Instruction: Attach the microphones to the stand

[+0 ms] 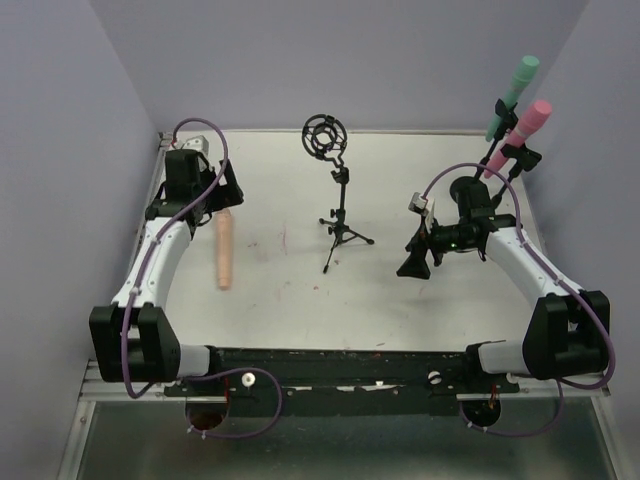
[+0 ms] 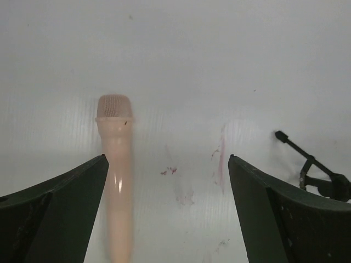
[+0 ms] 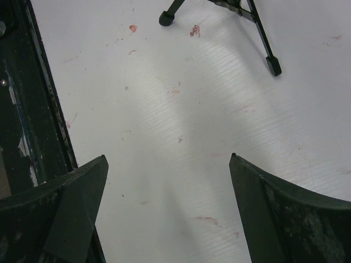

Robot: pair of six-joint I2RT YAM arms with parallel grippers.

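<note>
A pale peach microphone (image 1: 224, 252) lies flat on the white table, left of centre. In the left wrist view this peach microphone (image 2: 116, 170) runs lengthwise just inside my left finger, its head pointing away. My left gripper (image 1: 222, 197) hovers over its far end, open, holding nothing. The black tripod stand (image 1: 340, 205) with a ring mount stands at the table's middle. A mint green microphone (image 1: 512, 95) and a pink microphone (image 1: 525, 128) sit upright in clips at the back right. My right gripper (image 1: 414, 262) is open and empty, right of the tripod.
The tripod's feet (image 3: 273, 64) show at the top of the right wrist view, one leg (image 2: 307, 159) at the right of the left wrist view. A black rail (image 3: 33, 109) runs along the table's near edge. Lilac walls close in the left, back and right.
</note>
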